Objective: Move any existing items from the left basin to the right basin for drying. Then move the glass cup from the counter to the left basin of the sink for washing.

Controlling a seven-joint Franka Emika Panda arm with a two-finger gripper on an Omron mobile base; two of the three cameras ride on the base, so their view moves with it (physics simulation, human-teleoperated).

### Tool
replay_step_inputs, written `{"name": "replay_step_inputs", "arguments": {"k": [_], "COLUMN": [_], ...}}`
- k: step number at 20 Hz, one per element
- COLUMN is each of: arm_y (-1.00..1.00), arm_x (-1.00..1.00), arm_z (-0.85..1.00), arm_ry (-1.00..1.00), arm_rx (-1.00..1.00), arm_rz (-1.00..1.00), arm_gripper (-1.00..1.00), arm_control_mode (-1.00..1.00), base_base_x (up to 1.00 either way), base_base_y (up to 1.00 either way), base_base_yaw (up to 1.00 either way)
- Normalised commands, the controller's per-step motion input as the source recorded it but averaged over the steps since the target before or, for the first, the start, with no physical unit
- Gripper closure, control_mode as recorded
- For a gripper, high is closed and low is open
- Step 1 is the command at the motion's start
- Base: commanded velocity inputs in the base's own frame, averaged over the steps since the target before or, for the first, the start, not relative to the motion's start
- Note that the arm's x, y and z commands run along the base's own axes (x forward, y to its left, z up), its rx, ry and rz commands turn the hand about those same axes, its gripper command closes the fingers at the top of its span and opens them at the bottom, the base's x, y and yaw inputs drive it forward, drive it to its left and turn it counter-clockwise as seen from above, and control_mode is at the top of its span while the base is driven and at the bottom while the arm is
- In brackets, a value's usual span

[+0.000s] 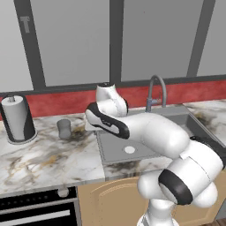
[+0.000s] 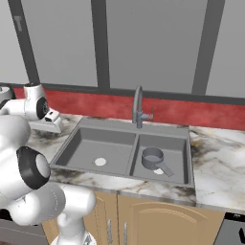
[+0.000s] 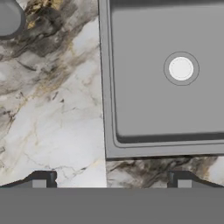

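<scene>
- Now the saucepan (image 2: 154,158) sits upright in the right basin (image 2: 179,148) of the sink (image 2: 91,127), its short handle pointing toward the sink's front edge, over that basin's white drain.
- The left basin (image 2: 86,148) holds nothing but its round white drain (image 2: 100,162).
- The cup (image 1: 64,128) stands upright on the bench (image 1: 39,154), between the sink's left rim and the paper towel roll (image 1: 17,118), toward the bench's back edge by the red splashback (image 1: 53,103).
- A thin divider separates the two basins, and the curved faucet (image 2: 139,106) rises behind it at the sink's back rim.
- The gripper (image 3: 111,180) hangs over the strip of bench just left of the sink, apart from cup and pan; in the left base view the hand sits above the sink's back left corner.
- Its fingers (image 3: 43,179) stand wide apart with nothing between them.
- In the hand view the sink's left rim runs between the two tips: marble bench lies under one tip, the left basin with its drain beyond the other, and the cup's rim shows in the far corner.
- Tan cabinet doors (image 2: 153,220) run below the bench's front edge.
</scene>
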Motion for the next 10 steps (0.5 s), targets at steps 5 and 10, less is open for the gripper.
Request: {"name": "replay_step_inputs", "arguments": {"k": [5,10], "arm_y": [0.30,0.30], "arm_x": [0.22,0.24], "arm_z": [0.21,0.19], "arm_ry": [-0.01,-0.01], "arm_rx": [0.00,0.00], "arm_rz": [-0.01,-0.01], "arm_gripper": [-1.00,-1.00], "arm_control_mode": [-1.00,-1.00], "base_base_x": [0.00,0.00], "base_base_y": [0.00,0.00], "base_base_yaw": [0.00,0.00]}}
